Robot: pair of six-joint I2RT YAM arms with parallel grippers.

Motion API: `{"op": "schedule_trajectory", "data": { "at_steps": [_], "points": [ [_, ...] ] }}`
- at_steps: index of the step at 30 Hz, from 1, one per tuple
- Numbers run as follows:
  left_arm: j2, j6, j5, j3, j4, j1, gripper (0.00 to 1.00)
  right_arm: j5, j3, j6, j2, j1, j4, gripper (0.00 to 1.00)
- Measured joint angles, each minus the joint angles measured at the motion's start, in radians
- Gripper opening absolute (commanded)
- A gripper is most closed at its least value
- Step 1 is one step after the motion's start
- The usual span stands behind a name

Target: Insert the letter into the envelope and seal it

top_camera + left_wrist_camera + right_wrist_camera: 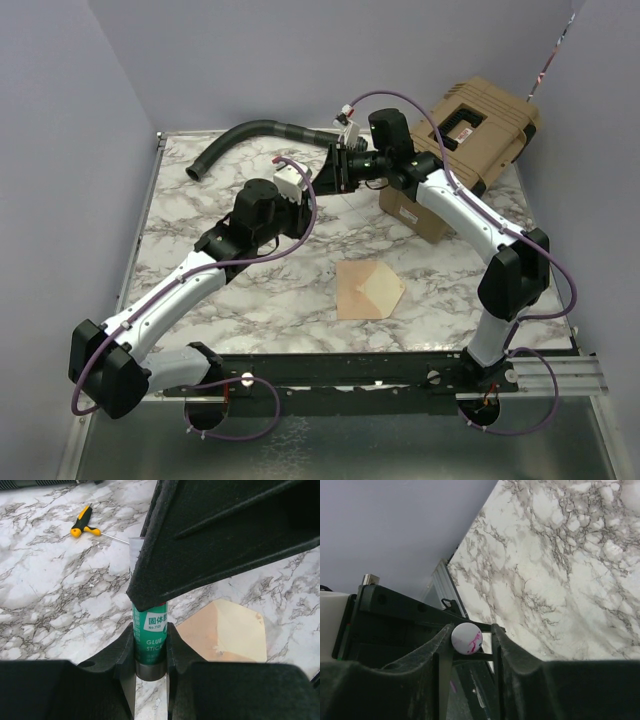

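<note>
Here, left end effector gripping glue stick, envelope nearby.

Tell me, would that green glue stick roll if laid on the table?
Probably: the glue stick is a round tube and the table looks smooth, so on its side it may roll. Stood on end it looks narrow, so likely tippy. It seems stiff: the left jaws pinch it without visible denting.

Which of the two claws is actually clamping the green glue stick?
The left gripper: it pinches the green glue stick by its body. The right gripper just straddles the white end, a gap showing.
</note>
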Motion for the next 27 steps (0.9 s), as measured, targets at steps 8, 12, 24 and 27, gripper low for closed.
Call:
{"op": "schedule_trajectory", "data": {
  "at_steps": [8,12,24,27],
  "points": [
    [0.0,0.017,0.008,-0.008,-0.006,0.0,0.0,0.017,0.002,0.0,0.0,0.0,0.001,0.45],
    [0.0,0.023,0.008,-0.011,-0.011,0.0,0.0,0.017,0.002,0.0,0.0,0.0,0.0,0.24],
    [0.0,0.024,0.008,-0.011,-0.014,0.0,0.0,0.024,0.003,0.017,-0.001,-0.012,-0.003,0.0],
    [0.0,0.023,0.021,-0.011,0.001,0.0,0.0,0.011,0.003,0.033,-0.004,-0.026,-0.003,0.0]
  ]
}}
